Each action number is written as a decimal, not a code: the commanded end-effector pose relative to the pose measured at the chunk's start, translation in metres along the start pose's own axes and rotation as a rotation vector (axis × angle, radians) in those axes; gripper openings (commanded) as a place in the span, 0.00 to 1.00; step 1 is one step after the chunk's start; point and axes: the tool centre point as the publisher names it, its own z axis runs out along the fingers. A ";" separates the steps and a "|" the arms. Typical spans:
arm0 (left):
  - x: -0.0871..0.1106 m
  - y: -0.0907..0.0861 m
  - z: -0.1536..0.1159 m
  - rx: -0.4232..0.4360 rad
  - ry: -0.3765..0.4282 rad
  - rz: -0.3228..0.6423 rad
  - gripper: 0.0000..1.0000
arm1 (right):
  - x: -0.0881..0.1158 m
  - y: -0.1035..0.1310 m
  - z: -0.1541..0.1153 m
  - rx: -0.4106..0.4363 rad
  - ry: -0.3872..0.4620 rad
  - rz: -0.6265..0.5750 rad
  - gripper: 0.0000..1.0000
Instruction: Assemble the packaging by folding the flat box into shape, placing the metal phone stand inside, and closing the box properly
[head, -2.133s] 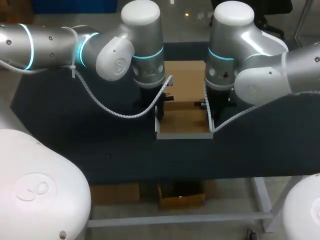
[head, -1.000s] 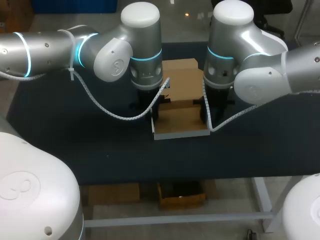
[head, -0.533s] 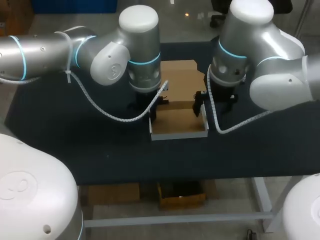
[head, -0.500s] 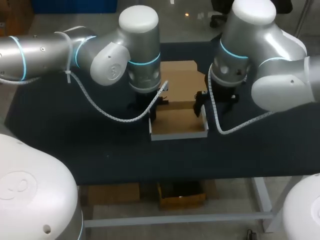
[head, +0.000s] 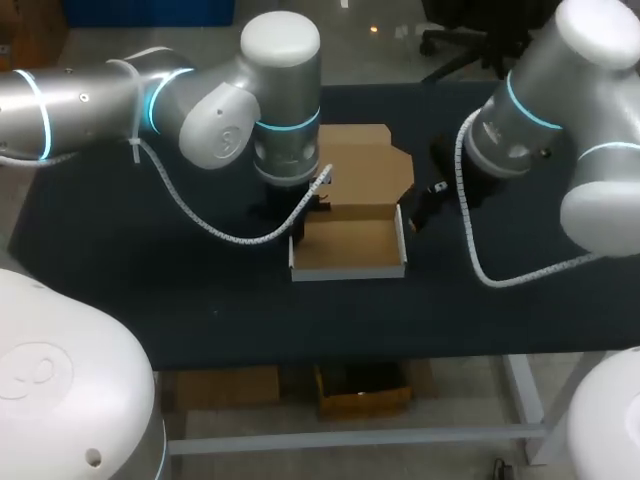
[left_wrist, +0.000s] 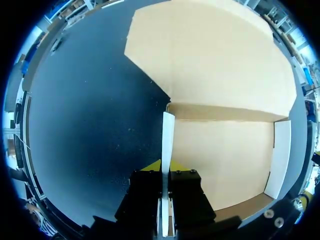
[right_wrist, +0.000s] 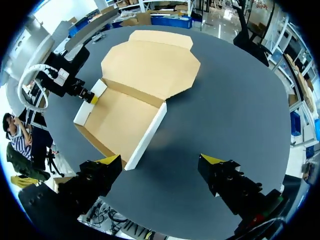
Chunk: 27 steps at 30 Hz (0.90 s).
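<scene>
Right tool (right_wrist: 161, 165) withdrawn, left tool (left_wrist: 166, 170) pinching box (head: 350, 245)

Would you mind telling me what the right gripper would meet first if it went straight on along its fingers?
The right gripper would probably meet the bare table just beside the box, near its white side wall. Depth is hard to judge, so it might clip that wall instead.

The counter (head: 120, 290) had a dark, matte top, its left corners cut at an angle. Under the counter's near edge ran a pale metal frame (head: 400, 437), with a leg (head: 522, 398) at the counter's right.
</scene>
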 end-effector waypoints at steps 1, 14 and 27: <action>-0.003 0.000 0.000 0.003 -0.006 0.000 0.00 | -0.008 -0.014 -0.018 -0.149 0.087 -0.083 1.00; -0.010 -0.002 0.000 -0.023 -0.023 0.006 0.00 | -0.008 -0.014 -0.018 -0.149 0.087 -0.083 1.00; -0.021 -0.003 0.002 -0.045 -0.004 0.024 0.00 | -0.010 -0.017 -0.027 -0.159 0.097 -0.121 1.00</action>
